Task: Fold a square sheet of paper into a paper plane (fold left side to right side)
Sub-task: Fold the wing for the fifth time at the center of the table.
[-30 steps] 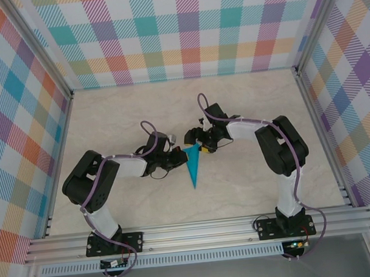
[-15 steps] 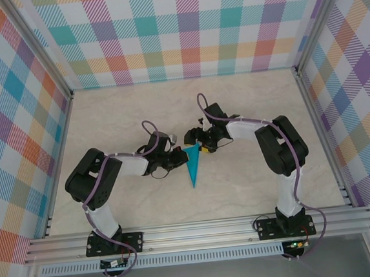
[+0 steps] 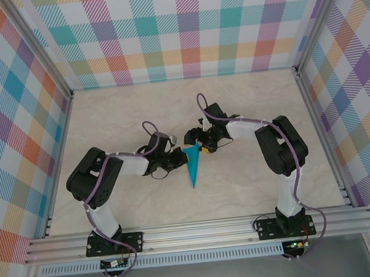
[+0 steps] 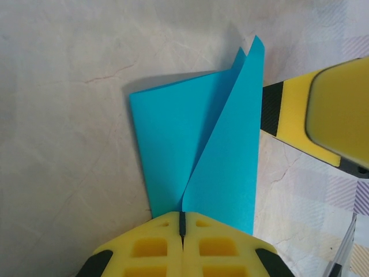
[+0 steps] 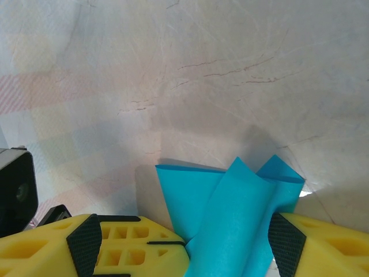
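Left arm's elbow has crept inward a touch since a second ago; right arm and paper plane (image 3: 192, 167) look unchanged.

Left tool (image 4: 181, 224) is pressed together, and the plane's edge runs right up to its tips. Can't tell if any paper is caught between them.

Right tool (image 5: 228, 254) is spread wide and straddles the plane's broad end. A loose flap stands up between its fingers (image 5: 132, 248), with no sign they clamp it.

Plane lies on the counter (image 3: 247, 107) between the two tools, its point trailing away toward the arm bases.

My read: the left-over-right fold is in and we're at the creasing step, since the top layer isn't flat yet.

Next move needs the right tool closed on the paper between its fingers, then the left tool opened. The right tool should pin the broad end so the layers don't skew.
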You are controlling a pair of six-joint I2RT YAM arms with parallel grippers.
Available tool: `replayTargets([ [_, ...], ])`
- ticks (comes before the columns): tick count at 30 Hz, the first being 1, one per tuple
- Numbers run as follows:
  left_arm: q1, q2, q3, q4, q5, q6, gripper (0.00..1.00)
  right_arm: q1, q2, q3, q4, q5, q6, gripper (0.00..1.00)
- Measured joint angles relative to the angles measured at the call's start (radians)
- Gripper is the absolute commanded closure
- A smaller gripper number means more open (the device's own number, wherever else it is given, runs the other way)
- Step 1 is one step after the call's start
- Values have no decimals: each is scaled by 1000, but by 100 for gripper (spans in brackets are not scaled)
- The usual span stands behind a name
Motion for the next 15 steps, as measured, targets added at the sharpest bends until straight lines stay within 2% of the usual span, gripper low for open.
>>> replayTargets([
  [10, 2, 9, 0, 16, 13, 0, 100, 0, -4, 0, 2, -2, -1, 18],
  [15, 3, 9, 0, 16, 14, 0, 100, -9, -58, 0, -47, 36, -21, 18],
])
